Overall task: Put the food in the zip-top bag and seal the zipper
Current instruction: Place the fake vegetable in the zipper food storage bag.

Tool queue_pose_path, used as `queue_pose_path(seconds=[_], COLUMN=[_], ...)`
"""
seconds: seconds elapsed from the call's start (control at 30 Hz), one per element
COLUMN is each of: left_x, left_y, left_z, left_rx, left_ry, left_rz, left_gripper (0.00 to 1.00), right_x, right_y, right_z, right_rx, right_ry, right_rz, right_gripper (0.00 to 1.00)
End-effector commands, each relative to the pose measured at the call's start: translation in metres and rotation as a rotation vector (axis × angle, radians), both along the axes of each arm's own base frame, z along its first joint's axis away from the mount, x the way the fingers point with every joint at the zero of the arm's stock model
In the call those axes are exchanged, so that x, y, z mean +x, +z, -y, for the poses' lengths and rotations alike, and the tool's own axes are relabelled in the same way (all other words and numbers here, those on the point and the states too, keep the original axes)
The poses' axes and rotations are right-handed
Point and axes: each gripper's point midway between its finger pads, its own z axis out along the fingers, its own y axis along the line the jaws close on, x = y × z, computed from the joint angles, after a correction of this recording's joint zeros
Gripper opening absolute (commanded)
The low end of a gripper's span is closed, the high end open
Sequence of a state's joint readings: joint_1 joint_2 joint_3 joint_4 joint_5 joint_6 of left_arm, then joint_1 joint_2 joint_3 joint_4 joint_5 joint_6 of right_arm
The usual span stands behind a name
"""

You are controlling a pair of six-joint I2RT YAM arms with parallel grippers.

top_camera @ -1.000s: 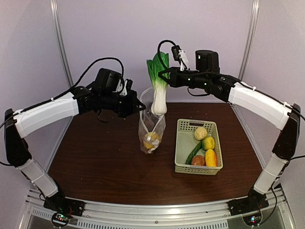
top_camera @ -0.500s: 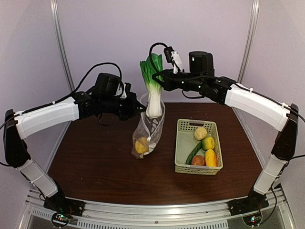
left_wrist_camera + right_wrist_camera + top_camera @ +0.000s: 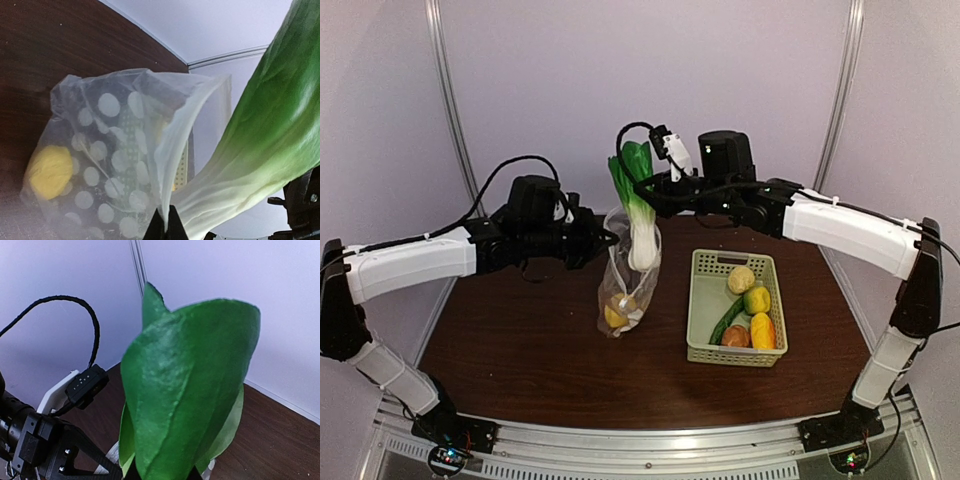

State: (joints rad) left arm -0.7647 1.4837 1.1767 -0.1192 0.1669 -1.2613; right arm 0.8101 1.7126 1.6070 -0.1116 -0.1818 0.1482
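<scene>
Bag (image 3: 626,292) hangs from left gripper (image 3: 607,237), jaws pinched on rim. Right gripper (image 3: 643,186) squeezes leafy vegetable (image 3: 639,218), stem in bag mouth. Next: lower it, let go.

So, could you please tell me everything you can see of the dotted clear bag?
The zip-top bag is clear, floppy plastic printed with white dots. It hangs upright with its mouth open upward, one mouth edge pinched by the left fingers. A yellow piece lies in its bottom, and the white stem of the leafy vegetable dips into the mouth. It is left of the basket, apart from it.
</scene>
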Motion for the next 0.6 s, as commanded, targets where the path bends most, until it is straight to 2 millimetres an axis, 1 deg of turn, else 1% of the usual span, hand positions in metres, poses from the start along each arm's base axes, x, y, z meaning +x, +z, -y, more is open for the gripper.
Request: queue_pose_path(seconds=[0.0,0.1,0.17,0.23,0.3,0.47,0.5,0.57], left_x=[0.007,0.004,0.003,0.003,0.004,0.005,0.005,0.005], left_y=[0.01,0.001,0.0,0.002,0.005,0.021,0.024,0.026], left_z=[-0.006,-0.008,-0.01,-0.012,-0.014,-0.024,-0.026,-0.03], left_rx=[-0.138,-0.154,-0.157,-0.157,-0.159,-0.16,-0.159,-0.155], left_ry=[0.084,0.094,0.099,0.107,0.118,0.158,0.166,0.18], left_rz=[-0.004,-0.028,-0.031,-0.029,-0.021,0.01,0.015,0.025], left_gripper=[0.0,0.0,0.0,0.0,0.0,0.0,0.0,0.0], right_x=[-0.031,-0.047,-0.052,-0.051,-0.046,-0.022,-0.021,-0.027], right_y=[0.0,-0.023,-0.033,-0.039,-0.036,-0.033,-0.032,-0.03], right_z=[-0.007,-0.019,-0.022,-0.023,-0.023,-0.009,-0.009,-0.013], right_rx=[-0.021,-0.06,-0.062,-0.046,-0.022,-0.046,-0.046,-0.03], right_ry=[0.027,0.057,0.058,0.037,0.006,-0.161,-0.165,-0.127], right_rz=[0.009,-0.021,-0.046,-0.081,-0.103,-0.089,-0.089,-0.107], right_gripper=[0.0,0.0,0.0,0.0,0.0,0.0,0.0,0.0])
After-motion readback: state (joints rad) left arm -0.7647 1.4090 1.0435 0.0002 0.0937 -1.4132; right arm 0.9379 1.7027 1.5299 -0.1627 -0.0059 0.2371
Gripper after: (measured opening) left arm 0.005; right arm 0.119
